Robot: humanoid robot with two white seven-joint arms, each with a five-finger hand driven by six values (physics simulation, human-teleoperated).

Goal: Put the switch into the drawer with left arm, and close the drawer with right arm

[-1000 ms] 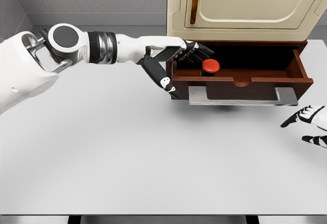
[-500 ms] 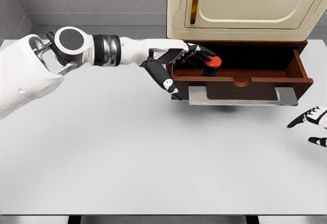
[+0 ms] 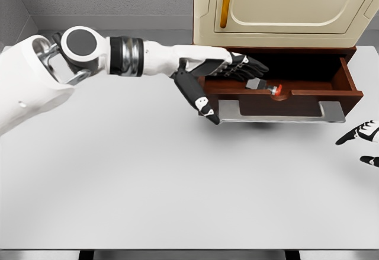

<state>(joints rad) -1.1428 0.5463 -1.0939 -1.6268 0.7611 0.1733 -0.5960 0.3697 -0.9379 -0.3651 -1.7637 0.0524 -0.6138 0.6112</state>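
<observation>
So the left hand (image 3: 234, 70) was reaching over the open drawer (image 3: 278, 88), fingers (image 3: 256, 67) spread loose and not gripping anything. The switch (image 3: 270, 86) was inside the drawer, tipped on its side near the front wall, red cap pointing right, just beside the fingertips. The drawer stuck out from under the cream cabinet (image 3: 284, 8). The right hand (image 3: 364, 143) sat at the right edge over the white surface (image 3: 148, 177), fingers open.

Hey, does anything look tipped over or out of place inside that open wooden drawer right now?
Yes. The red-capped push-button switch lies tipped on its side in the open brown wooden drawer, against its front wall, beside the left hand.
</observation>
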